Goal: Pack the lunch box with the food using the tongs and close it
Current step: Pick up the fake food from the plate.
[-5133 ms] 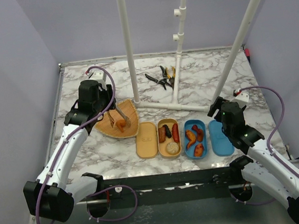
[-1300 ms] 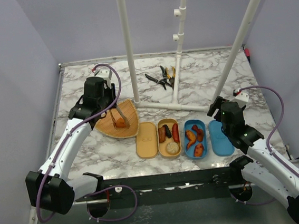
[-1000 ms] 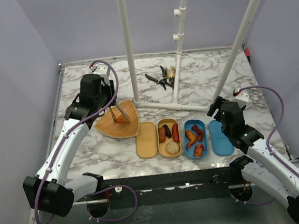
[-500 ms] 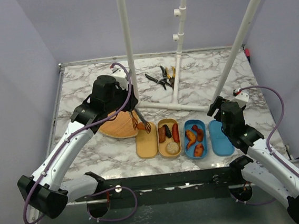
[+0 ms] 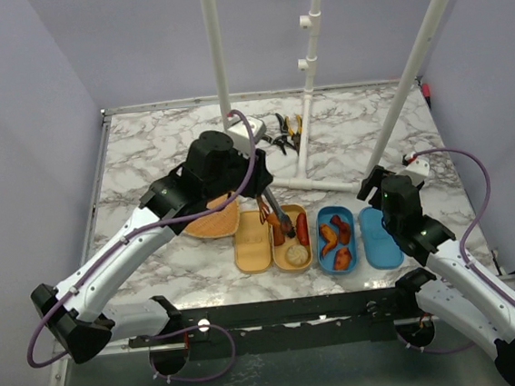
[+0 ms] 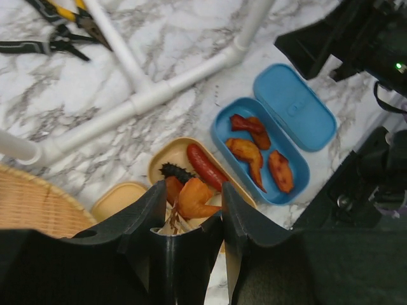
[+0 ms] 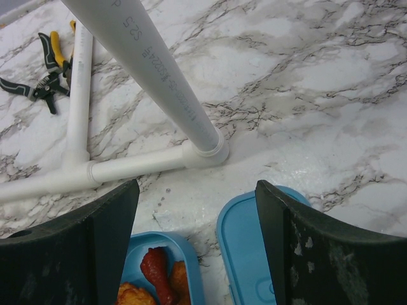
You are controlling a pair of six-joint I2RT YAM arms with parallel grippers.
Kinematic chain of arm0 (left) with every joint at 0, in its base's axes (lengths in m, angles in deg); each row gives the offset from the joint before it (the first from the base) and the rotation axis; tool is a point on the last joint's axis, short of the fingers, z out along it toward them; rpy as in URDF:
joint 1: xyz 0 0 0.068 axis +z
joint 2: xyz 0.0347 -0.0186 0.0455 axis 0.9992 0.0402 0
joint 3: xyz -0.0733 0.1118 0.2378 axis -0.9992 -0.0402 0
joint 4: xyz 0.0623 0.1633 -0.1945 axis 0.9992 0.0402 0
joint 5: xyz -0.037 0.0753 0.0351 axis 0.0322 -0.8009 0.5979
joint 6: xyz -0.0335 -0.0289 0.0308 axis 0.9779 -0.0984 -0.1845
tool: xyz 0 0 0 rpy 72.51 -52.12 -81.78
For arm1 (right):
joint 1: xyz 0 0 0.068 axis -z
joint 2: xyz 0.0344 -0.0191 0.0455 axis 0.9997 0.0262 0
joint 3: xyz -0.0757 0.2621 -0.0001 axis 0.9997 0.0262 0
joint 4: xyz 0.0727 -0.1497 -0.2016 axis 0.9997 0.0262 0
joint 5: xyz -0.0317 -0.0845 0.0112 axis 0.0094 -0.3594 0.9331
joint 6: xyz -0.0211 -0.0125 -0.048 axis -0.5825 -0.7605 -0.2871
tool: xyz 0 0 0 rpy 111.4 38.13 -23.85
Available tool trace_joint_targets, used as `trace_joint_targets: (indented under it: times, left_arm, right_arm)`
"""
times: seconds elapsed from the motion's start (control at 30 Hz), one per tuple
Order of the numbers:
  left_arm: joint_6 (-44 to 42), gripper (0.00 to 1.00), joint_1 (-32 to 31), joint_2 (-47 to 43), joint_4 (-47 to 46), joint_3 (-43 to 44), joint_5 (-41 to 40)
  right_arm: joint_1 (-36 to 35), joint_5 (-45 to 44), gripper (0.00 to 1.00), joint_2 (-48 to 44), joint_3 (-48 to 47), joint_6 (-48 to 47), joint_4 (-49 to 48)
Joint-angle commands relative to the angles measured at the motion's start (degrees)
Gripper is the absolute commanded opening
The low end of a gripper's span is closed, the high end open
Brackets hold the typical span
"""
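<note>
Left arm (image 5: 143, 231) has swung off the wicker tray (image 5: 207, 223) toward 3 o'clock and now hangs over the tan box (image 5: 288, 210). Right arm (image 5: 426, 241) hasn't moved.

Near row on the surface (image 5: 154, 258), from 9 to 3 o'clock: tan lid (image 5: 252, 242), tan box, blue box (image 6: 219, 127), blue lid (image 5: 379, 237). They sit side by side, long axes all 12–6.

Left jaws are about half closed, clamped on the tongs (image 5: 276, 217). The tongs pinch one orange piece (image 6: 194, 198).

Key relation: the tongs run from the jaws toward 5 o'clock, and the piece hangs over the tan box's 12 o'clock half. A release here should land it inside, I'd say. The left arm is nearer the tan box and lid.

Right jaws are wide apart and hold nothing. They hover just past the blue lid's 12 o'clock end, so that arm is nearer for closing the blue one.

Counts:
- 1 tongs, 2 boxes, 2 lids.
- Tan box: red sausage (image 6: 205, 166), dark brown bit (image 6: 176, 171), beige ball (image 5: 296, 255), plus a brownish bit half hidden by the jaws.
- Blue box: 3 orange-red pieces (image 6: 280, 171) for sure; the 12 o'clock one may be two.
- 1 piece in the tongs.

Further back: wicker tray at 10 o'clock of the boxes, then the white pipe frame (image 5: 293, 182). The pliers (image 5: 281, 134) lie furthest, seemingly two pairs.
</note>
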Motion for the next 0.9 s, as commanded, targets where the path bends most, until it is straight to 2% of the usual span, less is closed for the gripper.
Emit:
trace_joint_targets:
  times: [0.0,0.17,0.43,0.87]
  left_arm:
    - [1.29,0.25,-6.78,2.76,-4.41,1.47,0.00]
    - [1.25,0.25,-12.28,6.63,-8.91,1.64,0.82]
    - [1.89,0.25,-14.25,13.20,-15.88,1.97,4.86]
    - [1.34,0.25,-15.52,18.45,-18.75,4.26,6.38]
  right_arm:
    - [0.39,-0.77,0.79,-0.49,-2.02,0.60,0.40]
    - [0.37,-0.85,0.79,-0.58,-2.19,0.46,0.47]
    - [0.38,-1.30,0.79,-1.00,-1.76,0.49,0.80]
    - [0.37,-3.17,0.79,-1.86,-1.07,-0.31,1.03]
